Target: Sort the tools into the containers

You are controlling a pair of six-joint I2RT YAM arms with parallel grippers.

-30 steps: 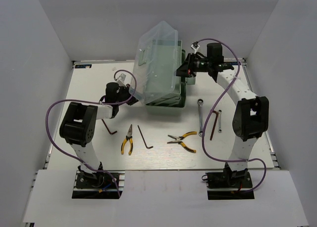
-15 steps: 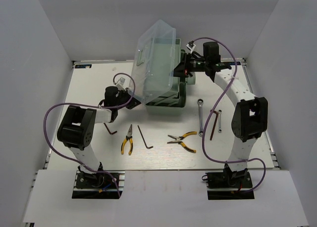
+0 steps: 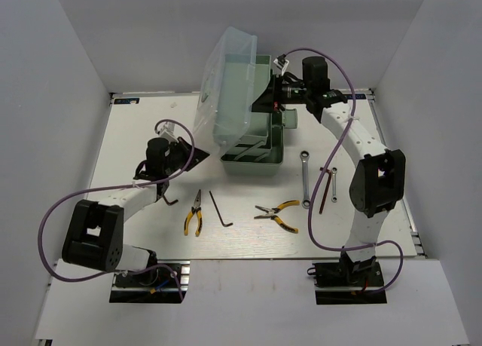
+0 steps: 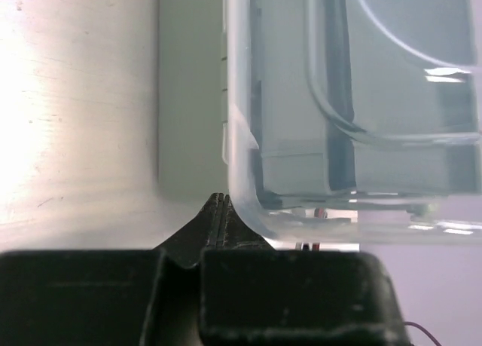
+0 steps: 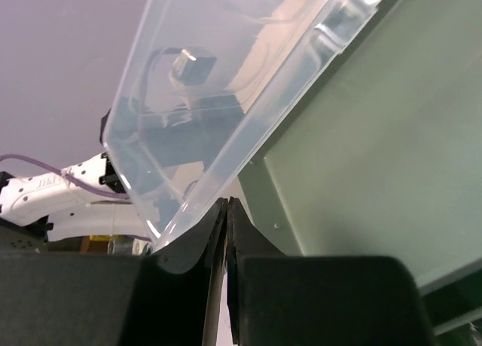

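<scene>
Sorting looks unstarted: the toolbox point(image 3: 256, 154) stands with its clear lid point(image 3: 226, 82) tipped up, the pliers point(image 3: 194, 212), wrench point(image 3: 303, 179) and hex keys point(image 3: 221, 209) lie on the table before it, and the left gripper point(image 4: 218, 203) and right gripper point(image 5: 227, 206) flank it with jaws closed, the right one holding the lid's edge.

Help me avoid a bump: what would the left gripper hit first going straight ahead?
The clear lid: the shut left gripper points at its near corner, almost touching, though depth is unclear.

The tilted clear lid point(image 3: 226, 82) screens the toolbox point(image 3: 256, 156) from the left.
</scene>
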